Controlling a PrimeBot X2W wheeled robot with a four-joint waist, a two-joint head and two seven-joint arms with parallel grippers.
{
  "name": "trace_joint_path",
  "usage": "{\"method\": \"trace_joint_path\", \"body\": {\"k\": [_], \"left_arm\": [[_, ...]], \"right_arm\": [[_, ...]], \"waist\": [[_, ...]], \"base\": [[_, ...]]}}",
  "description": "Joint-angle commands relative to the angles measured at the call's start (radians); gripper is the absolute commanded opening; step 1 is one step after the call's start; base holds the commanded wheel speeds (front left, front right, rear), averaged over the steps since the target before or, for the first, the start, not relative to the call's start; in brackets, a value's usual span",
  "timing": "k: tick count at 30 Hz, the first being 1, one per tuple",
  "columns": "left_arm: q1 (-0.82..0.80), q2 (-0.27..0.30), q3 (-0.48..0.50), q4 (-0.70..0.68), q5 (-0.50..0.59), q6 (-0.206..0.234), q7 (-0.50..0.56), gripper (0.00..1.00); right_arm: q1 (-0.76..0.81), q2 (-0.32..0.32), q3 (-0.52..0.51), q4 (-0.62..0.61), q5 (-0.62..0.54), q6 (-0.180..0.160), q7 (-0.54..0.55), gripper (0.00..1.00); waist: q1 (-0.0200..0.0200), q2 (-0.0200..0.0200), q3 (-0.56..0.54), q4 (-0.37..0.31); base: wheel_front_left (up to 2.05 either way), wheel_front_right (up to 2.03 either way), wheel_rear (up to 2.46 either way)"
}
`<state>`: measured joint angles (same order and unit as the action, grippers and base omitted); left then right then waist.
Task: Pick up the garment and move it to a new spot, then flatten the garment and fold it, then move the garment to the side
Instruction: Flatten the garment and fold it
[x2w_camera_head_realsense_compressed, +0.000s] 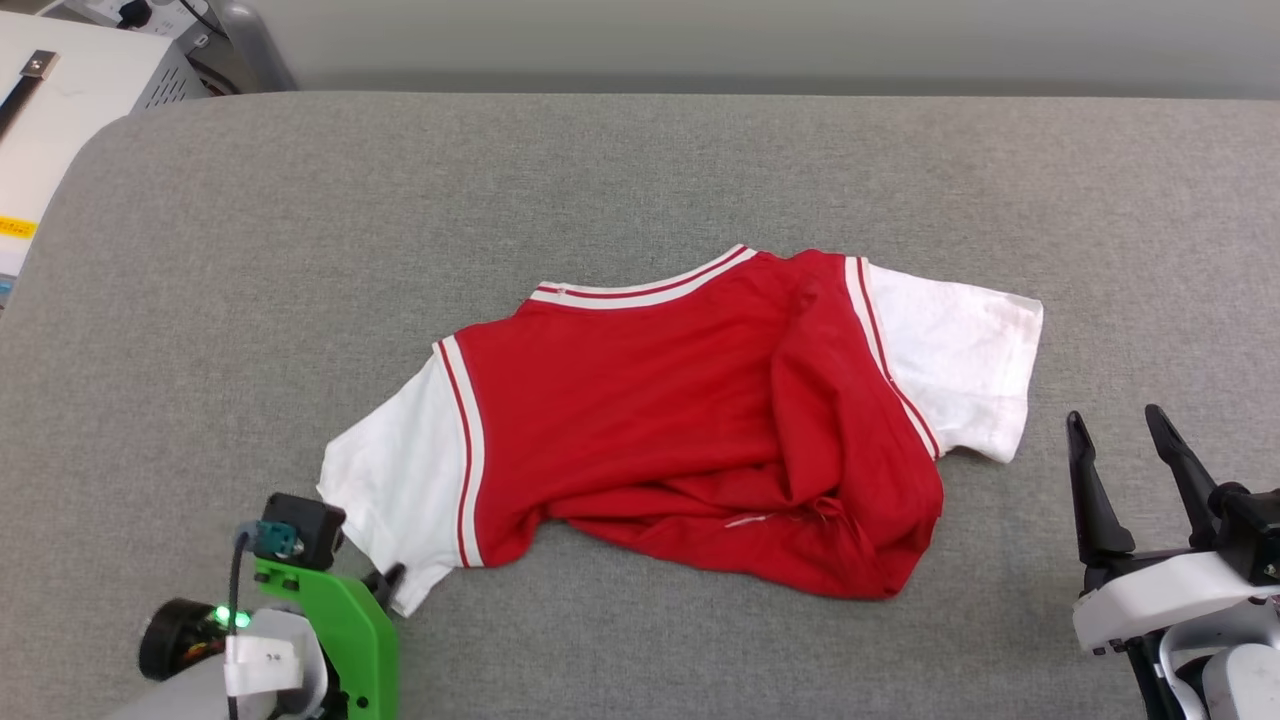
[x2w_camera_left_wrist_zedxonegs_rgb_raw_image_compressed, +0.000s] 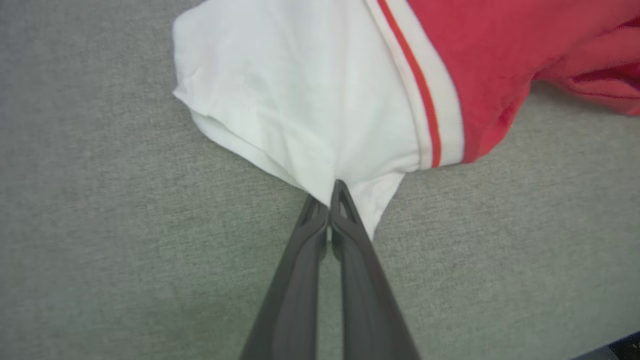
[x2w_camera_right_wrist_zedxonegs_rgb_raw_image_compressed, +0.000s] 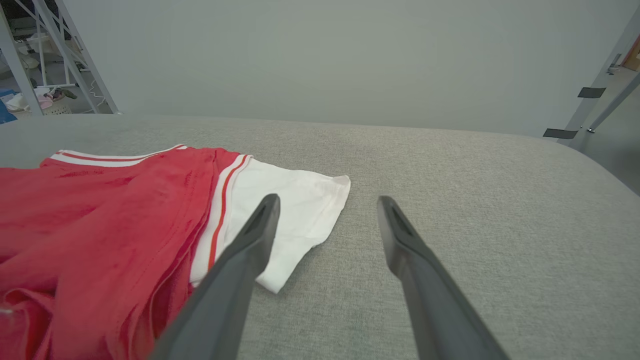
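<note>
Red garment (x2w_camera_head_realsense_compressed: 650, 400) lies rumpled; left tool (x2w_camera_left_wrist_zedxonegs_rgb_raw_image_compressed: 326, 192) pinches its white sleeve (x2w_camera_left_wrist_zedxonegs_rgb_raw_image_compressed: 300, 100), right tool (x2w_camera_right_wrist_zedxonegs_rgb_raw_image_compressed: 328, 198) spread.

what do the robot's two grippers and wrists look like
Both have long dark tapered fingers. The left gripper carries a green bracket, a black block, a black cable and a green light. The right gripper has a white shell.

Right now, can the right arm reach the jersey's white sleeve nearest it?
Probably yes: the right gripper is open, and only bare grey padding lies between it and the white sleeve.
</note>
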<state>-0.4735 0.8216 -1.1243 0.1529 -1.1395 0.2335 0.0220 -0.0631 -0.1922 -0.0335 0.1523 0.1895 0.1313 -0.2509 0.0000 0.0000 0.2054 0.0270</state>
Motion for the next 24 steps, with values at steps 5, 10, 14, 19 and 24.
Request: {"method": "trace_joint_path", "body": {"k": [5,10,14,19,24], "left_arm": [[0.036,-0.070,-0.010,0.082,-0.027,-0.029,-0.027,0.00],[0.033,-0.088,0.021,0.128,0.008,0.012,-0.132,1.00],[0.036,-0.089,0.069,0.113,0.054,0.093,-0.243,1.00],[0.058,-0.096,0.169,0.025,0.127,0.192,-0.282,1.00],[0.115,-0.128,0.333,-0.090,0.290,0.267,-0.283,1.00]], "right_arm": [[0.017,-0.013,-0.012,0.007,0.007,-0.001,0.008,1.00],[0.005,-0.029,-0.019,-0.014,0.004,-0.001,0.023,1.00],[-0.021,-0.063,-0.033,-0.058,0.000,-0.001,0.051,1.00],[-0.102,-0.148,-0.032,-0.116,0.011,-0.001,0.126,1.00],[-0.205,-0.269,0.041,-0.158,0.068,-0.001,0.314,1.00]], "waist": [[0.0000,0.0000,-0.017,0.005],[0.0000,0.0000,-0.036,0.009],[0.0000,0.0000,-0.048,0.014],[0.0000,0.0000,-0.050,0.028],[0.0000,0.0000,-0.033,0.042]], "base": [[0.00,0.00,0.00],[0.00,0.00,0.00],[0.00,0.00,0.00],[0.00,0.00,0.00],[0.00,0.00,0.00]]}}
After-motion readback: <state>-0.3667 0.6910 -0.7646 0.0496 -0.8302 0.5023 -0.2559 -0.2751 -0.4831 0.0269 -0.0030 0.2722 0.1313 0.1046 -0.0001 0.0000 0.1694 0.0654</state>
